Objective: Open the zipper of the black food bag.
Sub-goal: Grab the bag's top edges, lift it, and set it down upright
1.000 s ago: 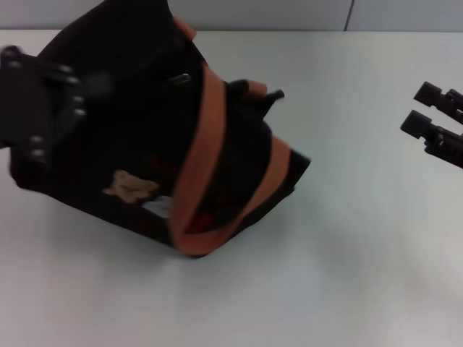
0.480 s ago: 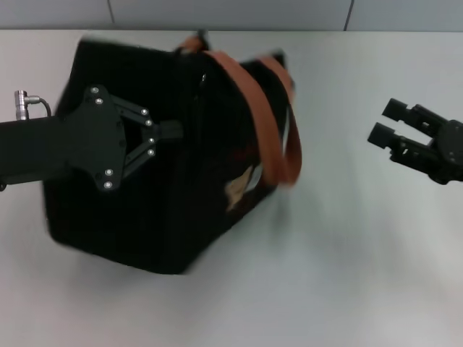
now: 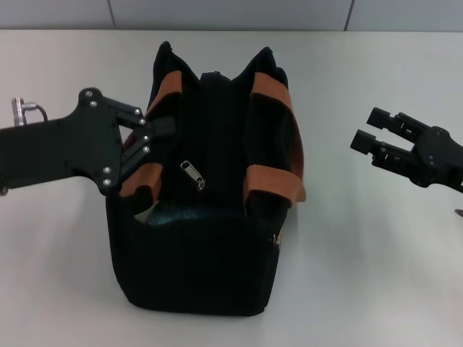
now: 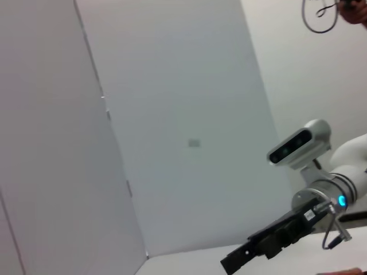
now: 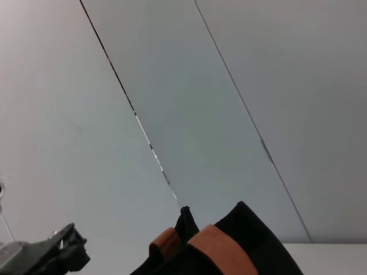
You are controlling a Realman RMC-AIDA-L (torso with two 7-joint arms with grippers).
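Head view first: black food bag (image 3: 199, 231) stands upright between my claws, and my left gripper (image 3: 160, 131) is shut beside its brown strap handle (image 3: 166, 90), holding nothing. Zipper (image 3: 210, 144) looks shut; its silver pull tab (image 3: 192, 174) lies just beside that claw. Right gripper (image 3: 371, 130) hangs spread, well apart; I reckon it must reach the tab next. Wrist views show mostly walls and the other arm, plus the bag's top in the right one

Flat white tabletop (image 3: 362, 275) is stretching across the whole head view. Pale grey panelled wall (image 3: 231, 13) is running along its far edge, with thin dark vertical seams (image 5: 137, 120) dividing the panels.
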